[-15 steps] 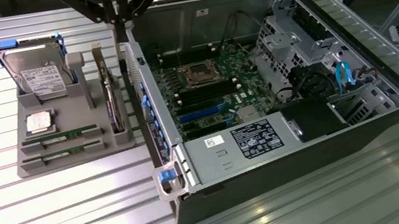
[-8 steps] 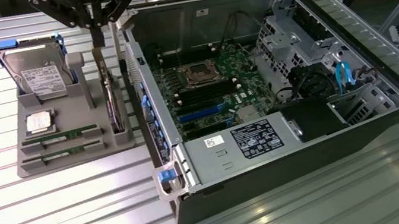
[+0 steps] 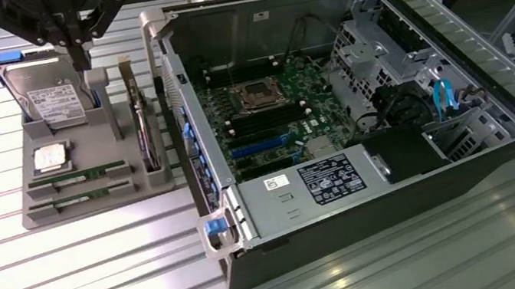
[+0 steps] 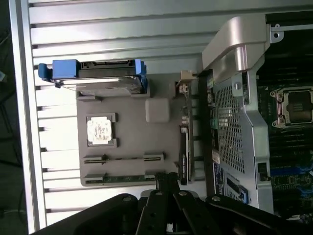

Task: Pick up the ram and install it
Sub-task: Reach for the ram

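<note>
Hovering over the right side of the grey tray (image 3: 92,209), away from the drive at its far end, the claw (image 3: 78,58) has its two fingers pressed together and carries nothing. In the exterior view the ram (image 3: 76,177) sits in a slot near the opposite end of the tray, the end toward the camera, and a second stick (image 3: 79,197) lies in a parallel slot just beside it. The chip (image 3: 51,156) is between the drive and these sticks, so the ram is well apart from the drive, beyond the chip. Its long axis goes across the tray, from the exterior view's left to its right, about parallel to the face of the drive. The open case (image 3: 356,241) stands just beside the tray on the exterior view's right, with the board (image 3: 305,117) inside it. In the wrist view the same order appears: the drive (image 4: 98,81), then the chip (image 4: 101,131), then the ram (image 4: 122,158) and the second stick (image 4: 122,177), both as thin lines across the tray (image 4: 132,137). The closed tips of the claw (image 4: 166,178) appear close to one end of the second stick, but how high they stand above the tray I cannot tell. I judge that the ram is not yet picked up.
</note>
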Tool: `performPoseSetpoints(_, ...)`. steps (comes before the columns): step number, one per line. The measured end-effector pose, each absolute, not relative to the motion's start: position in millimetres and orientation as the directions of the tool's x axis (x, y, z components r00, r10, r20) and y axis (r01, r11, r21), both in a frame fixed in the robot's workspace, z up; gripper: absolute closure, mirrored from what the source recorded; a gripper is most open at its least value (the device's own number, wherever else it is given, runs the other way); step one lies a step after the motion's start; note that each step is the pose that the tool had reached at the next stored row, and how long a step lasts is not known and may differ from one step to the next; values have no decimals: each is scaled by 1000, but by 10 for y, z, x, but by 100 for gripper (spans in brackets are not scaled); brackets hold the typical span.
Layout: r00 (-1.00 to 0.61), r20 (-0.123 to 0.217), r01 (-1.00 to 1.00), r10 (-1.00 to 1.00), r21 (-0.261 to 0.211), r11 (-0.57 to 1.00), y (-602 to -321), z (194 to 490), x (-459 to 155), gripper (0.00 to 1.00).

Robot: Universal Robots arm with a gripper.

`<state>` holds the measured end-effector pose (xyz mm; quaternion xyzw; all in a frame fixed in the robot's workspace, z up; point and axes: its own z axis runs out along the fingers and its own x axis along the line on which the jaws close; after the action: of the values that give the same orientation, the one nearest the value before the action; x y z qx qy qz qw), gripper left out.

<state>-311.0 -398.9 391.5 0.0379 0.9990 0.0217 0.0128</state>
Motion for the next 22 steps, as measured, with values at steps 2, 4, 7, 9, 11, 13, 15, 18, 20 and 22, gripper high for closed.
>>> performPoseSetpoints(2,-997,-23,75,76,44,996,-3989,3912,-3229,91)
performPoseSetpoints(4,-997,-21,75,76,44,996,-3989,3903,-3434,91)
performPoseSetpoints(7,-997,-21,75,76,44,996,-3989,3902,-3487,91)
performPoseSetpoints(9,-997,-21,75,76,44,996,-3990,3901,-3488,91)
performPoseSetpoints(11,-997,-21,75,76,44,996,-4024,3901,-3494,91)
performPoseSetpoints(13,-997,-21,75,76,44,996,-4069,3901,-3497,91)
performPoseSetpoints(15,-997,-21,75,76,44,996,-4094,3901,-3498,91)
performPoseSetpoints(18,-997,-21,75,76,44,996,-4094,3901,-3498,91)
performPoseSetpoints(20,-997,-21,75,76,44,996,-4094,3901,-3498,91)
performPoseSetpoints(22,-997,-21,75,76,44,996,-4094,3901,-3498,91)
